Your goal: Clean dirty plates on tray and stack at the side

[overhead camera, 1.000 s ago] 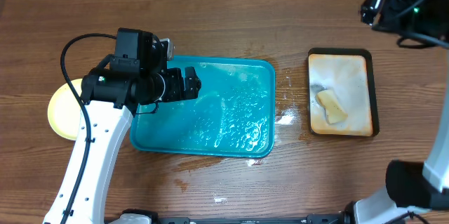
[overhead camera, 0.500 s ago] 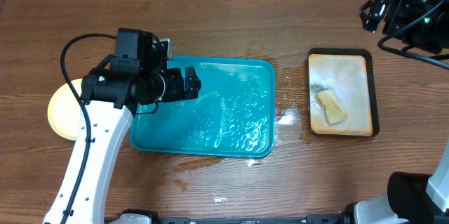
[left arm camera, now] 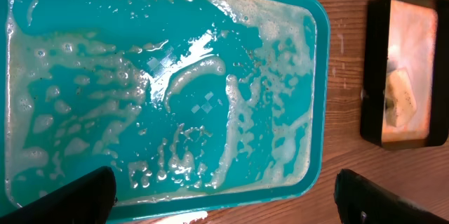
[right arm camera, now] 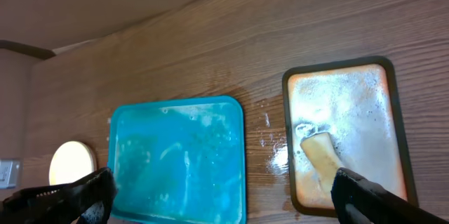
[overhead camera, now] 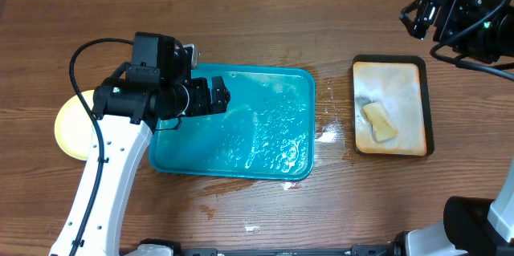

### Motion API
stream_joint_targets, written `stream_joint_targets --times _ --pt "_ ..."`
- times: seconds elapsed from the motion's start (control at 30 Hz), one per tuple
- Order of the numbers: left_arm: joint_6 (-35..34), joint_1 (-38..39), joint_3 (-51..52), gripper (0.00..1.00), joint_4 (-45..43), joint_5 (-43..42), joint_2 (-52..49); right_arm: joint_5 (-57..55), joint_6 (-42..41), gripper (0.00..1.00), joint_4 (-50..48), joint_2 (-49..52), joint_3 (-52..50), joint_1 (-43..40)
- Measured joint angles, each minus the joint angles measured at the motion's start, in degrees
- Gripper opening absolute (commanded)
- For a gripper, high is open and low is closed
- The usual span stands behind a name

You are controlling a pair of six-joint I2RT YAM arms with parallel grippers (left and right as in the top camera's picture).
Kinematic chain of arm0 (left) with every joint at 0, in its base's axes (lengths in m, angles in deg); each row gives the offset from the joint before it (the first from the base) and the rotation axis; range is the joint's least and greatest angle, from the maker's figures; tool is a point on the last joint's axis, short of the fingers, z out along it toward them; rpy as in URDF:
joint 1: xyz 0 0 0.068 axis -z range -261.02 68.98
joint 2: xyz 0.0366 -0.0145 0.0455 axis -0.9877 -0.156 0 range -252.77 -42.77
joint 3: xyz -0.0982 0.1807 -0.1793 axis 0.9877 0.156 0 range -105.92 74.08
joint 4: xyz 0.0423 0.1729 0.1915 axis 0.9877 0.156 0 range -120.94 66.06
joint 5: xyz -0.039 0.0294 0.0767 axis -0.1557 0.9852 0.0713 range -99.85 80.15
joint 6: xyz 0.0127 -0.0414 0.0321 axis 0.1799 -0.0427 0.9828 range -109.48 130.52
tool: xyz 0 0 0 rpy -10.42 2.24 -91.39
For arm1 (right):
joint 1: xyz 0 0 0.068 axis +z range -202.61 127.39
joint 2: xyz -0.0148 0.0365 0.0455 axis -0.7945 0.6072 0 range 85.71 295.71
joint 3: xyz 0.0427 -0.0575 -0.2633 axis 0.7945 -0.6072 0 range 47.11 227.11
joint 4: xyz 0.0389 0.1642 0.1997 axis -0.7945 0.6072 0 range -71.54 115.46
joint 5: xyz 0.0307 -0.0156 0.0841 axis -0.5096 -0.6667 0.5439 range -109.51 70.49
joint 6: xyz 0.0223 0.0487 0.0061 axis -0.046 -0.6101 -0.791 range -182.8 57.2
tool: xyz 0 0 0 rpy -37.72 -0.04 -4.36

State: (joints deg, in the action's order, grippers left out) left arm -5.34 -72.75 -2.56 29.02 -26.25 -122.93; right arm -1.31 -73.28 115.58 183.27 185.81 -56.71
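Sudsy tray [overhead camera: 265, 132] on wet wooden table [overhead camera: 321, 15] — left tool [left arm camera: 224, 185], right tool [right arm camera: 221, 185] both spread wide.

- Under my left claw [overhead camera: 217, 97], spread wide, the tray [left arm camera: 319, 76] floor is open room: only foam and water on it.
- Its raised rim rings that floor, a low barrier to any sideways slide.
- Behind this claw, my own arm partly covers the yellow plate [overhead camera: 68, 132].
- Ahead, past the far rim, comes a wet strip of table [overhead camera: 333, 119], then the black-rimmed tray [overhead camera: 389, 62] holding a sponge [overhead camera: 379, 121].
- My right claw [overhead camera: 421, 13], fingers apart, hangs over bare wood near that smaller tray's corner.
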Motion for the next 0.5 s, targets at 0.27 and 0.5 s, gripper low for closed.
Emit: stream_joint_targets --times 0.27,0.5 --pt "0.0 0.0 0.0 1.0 0.0 0.0 0.0 0.85 -0.37 1.0 -1.86 0.0 0.0 0.0" --pt "-0.02 0.0 0.0 1.0 0.0 0.0 0.0 0.92 -0.2 1.0 -3.58 0.0 0.0 0.0"
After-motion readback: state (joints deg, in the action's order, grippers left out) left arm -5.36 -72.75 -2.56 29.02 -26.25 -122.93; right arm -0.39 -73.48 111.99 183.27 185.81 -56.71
